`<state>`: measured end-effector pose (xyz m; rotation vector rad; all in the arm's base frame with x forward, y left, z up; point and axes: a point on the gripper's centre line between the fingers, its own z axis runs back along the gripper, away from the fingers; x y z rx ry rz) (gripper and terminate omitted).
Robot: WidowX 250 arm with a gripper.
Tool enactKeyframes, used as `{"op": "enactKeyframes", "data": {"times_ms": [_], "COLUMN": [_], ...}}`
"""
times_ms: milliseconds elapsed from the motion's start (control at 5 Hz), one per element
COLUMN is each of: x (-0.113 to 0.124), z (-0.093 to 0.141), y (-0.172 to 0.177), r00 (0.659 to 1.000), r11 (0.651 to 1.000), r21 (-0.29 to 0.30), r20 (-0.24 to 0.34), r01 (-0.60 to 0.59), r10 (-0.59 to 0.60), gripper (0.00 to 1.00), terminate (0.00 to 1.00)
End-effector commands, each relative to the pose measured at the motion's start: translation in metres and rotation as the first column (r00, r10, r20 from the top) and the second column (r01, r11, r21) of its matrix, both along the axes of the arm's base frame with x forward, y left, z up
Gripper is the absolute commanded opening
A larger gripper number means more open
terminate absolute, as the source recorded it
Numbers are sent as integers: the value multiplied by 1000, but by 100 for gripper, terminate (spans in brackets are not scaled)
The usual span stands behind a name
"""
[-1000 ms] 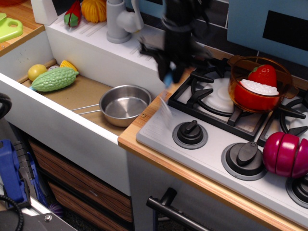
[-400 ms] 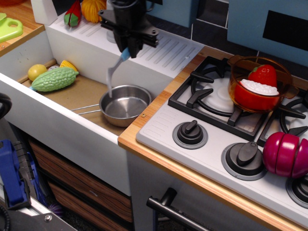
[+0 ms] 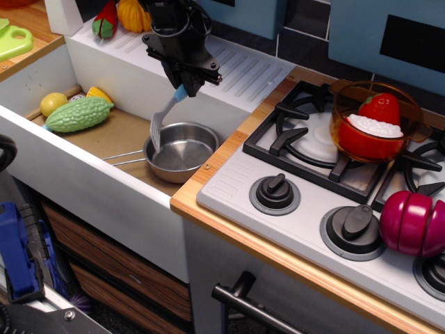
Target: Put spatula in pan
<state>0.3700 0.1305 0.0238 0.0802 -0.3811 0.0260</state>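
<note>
The shiny steel pan (image 3: 182,152) sits in the toy sink, its double-wire handle pointing left. My black gripper (image 3: 186,85) hangs over the sink above the pan's far side. It is shut on the light blue handle of the spatula (image 3: 162,120). The spatula hangs down and to the left, and its grey slotted blade reaches the pan's left rim, at or just inside it.
A green bumpy gourd (image 3: 78,115), a lemon (image 3: 53,104) and a corn piece lie at the sink's left end. The faucet stands behind my gripper. On the stove to the right are an orange pot (image 3: 375,125) with red food, and a purple vegetable (image 3: 414,223).
My gripper carried the spatula from the stove's left edge leftward over the sink, then lowered it so that the blade now reaches the pan's left rim.
</note>
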Motion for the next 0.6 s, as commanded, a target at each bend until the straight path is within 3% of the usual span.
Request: {"op": "enactKeyframes", "data": {"times_ms": [0,200,400], "x": [5,5,5], "z": [15,15,15], "y": [5,5,5], "r00": [999,999,999], "r11": [1000,1000,1000], "r21": [17,17,17], "r20": [43,43,43], "r01": [-3,-3,-3], "r10": [3,3,3], "gripper": [100,100,100], "terminate": [0,0,100]}}
